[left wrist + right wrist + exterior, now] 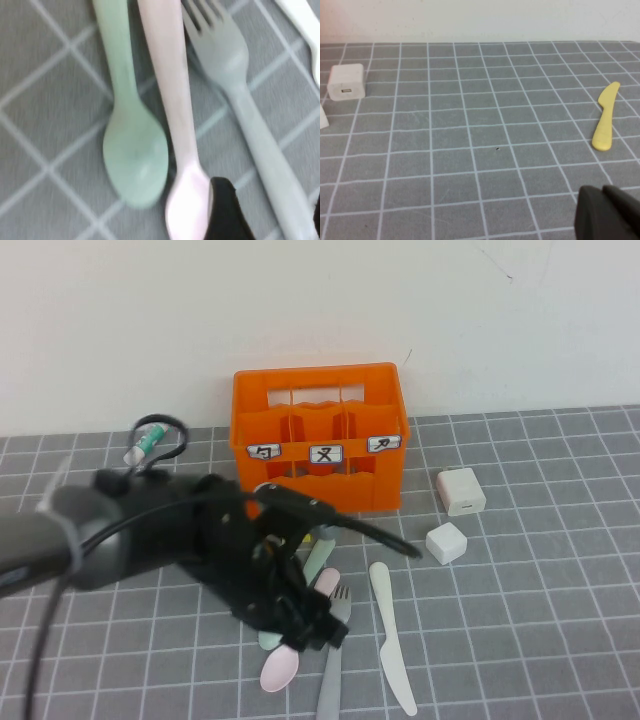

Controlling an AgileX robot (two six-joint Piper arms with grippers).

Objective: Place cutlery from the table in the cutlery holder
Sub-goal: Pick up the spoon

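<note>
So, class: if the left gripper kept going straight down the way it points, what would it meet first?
Most likely the pale pink spoon: the left gripper hangs low over its bowl end, with the grey fork close beside it. Depth is unclear. The right gripper sits raised over the table, away from the cutlery.

The scene is viewed from a raised camera on the robot's side, angled down at the worktop (pixel 560 640), with the cutlery holder (pixel 320 435) set against the far wall. The cutlery in front of the holder is seen very close from above by the left wrist camera, behind the left tool (pixel 265 210). A low view across the worktop is given from behind the right tool (pixel 607 212); the white cube (pixel 346 81) is shared with the high view.
</note>
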